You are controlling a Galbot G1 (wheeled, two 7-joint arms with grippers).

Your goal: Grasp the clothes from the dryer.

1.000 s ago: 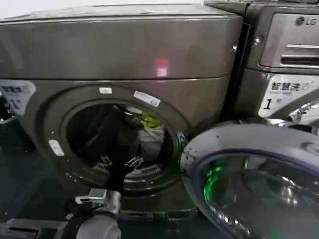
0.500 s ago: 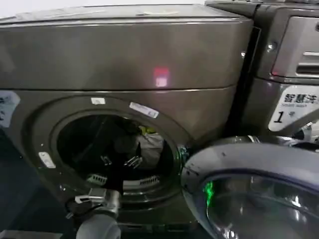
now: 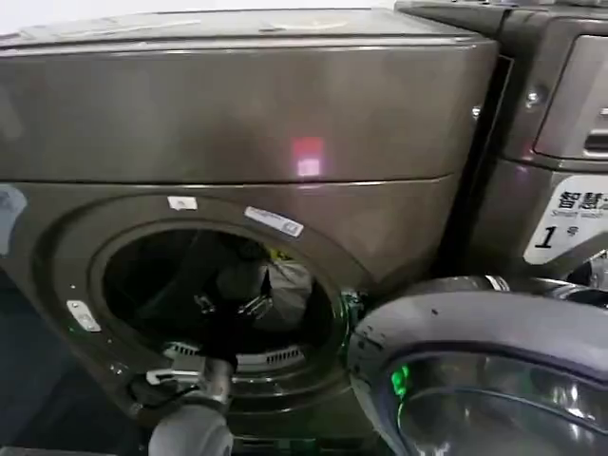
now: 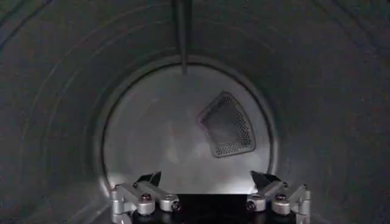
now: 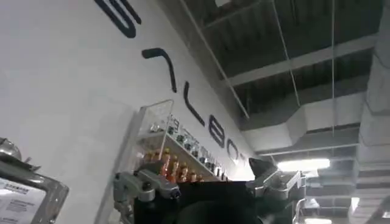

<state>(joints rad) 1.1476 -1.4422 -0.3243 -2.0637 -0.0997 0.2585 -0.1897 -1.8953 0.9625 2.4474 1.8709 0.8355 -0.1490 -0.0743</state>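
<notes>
Inside the dryer (image 3: 237,114), left gripper (image 3: 231,306) fingers spread, clothes (image 3: 285,290) just beside them.

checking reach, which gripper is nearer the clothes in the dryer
Left. The left gripper is inside the dryer drum beside the clothes; the right gripper is outside, aimed at the ceiling.

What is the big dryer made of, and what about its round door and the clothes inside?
The dryer looks like brushed metal or metal-look paint: dark grey-brown with soft reflections. Its open door seems to be a grey plastic rim around shiny glass that mirrors green light. The clothes look like soft, crumpled fabric.
</notes>
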